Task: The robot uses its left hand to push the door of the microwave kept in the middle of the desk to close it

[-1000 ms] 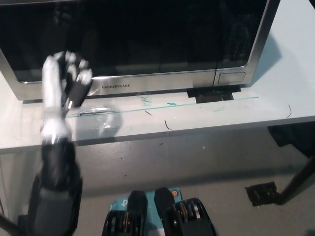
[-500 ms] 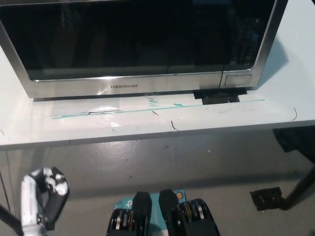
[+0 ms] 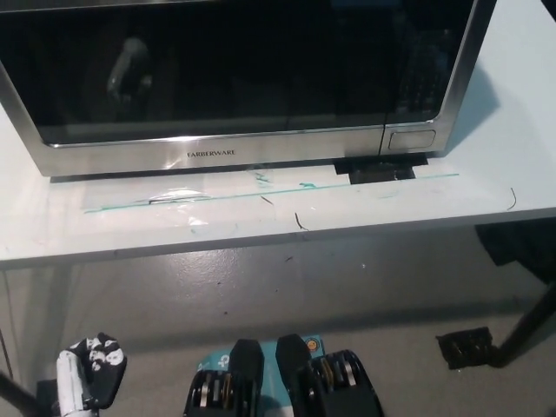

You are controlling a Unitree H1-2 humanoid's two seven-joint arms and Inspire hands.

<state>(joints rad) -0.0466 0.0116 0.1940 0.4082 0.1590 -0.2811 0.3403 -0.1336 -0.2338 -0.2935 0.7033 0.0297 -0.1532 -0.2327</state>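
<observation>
In the head view, the white left hand (image 3: 89,375) sits at the lower left corner of the frame, low, below the desk edge and well apart from the microwave, fingers curled inward and holding nothing. The right hand is out of the frame. One microwave (image 3: 243,78) fills the upper part of the frame, standing on the white desk (image 3: 365,208). Its single dark glass door (image 3: 208,69) lies flush with the steel front, closed. A steel strip with a brand name runs along the bottom, a button at its right end.

Even, cool light; microwave door (image 3: 217,69) reflects faintly; picture slightly soft
</observation>
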